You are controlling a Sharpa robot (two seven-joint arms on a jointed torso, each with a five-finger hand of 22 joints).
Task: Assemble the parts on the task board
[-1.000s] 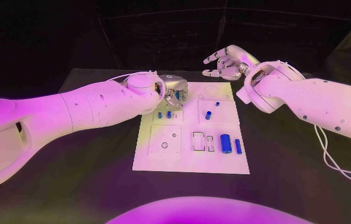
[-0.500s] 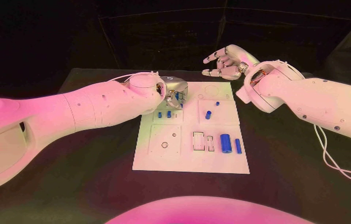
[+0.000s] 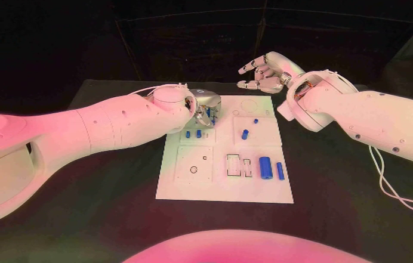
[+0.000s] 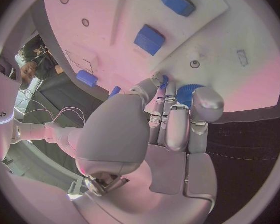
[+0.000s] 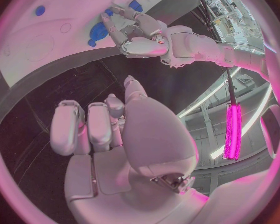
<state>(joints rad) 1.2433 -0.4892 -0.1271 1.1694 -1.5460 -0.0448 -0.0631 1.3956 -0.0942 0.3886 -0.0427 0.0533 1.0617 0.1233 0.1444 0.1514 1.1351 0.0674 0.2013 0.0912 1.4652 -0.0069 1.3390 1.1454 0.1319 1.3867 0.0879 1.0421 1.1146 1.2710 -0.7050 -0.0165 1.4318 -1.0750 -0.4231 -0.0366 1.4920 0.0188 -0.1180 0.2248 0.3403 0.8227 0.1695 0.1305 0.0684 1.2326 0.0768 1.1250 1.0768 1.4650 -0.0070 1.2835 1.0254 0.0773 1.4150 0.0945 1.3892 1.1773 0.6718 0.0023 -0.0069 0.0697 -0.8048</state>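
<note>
between the earlier frames and now, nothing on the white plastic task board (image 3: 225,173) has moved. the left robot hand (image 3: 205,107) stays at the board's far left corner, fingertips pinching a blue ribbed round part (image 4: 189,92). the right robot hand (image 3: 265,73) still hovers beyond the board, fingers apart, holding nothing. insertion appears unfinished.

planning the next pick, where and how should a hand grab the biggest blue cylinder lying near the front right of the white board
Probably across the middle of the large blue cylinder, coming straight down from above. It lies flat on the white task board, long sides exposed, with a thinner blue pin close beside, so fingers must stay narrow.
</note>
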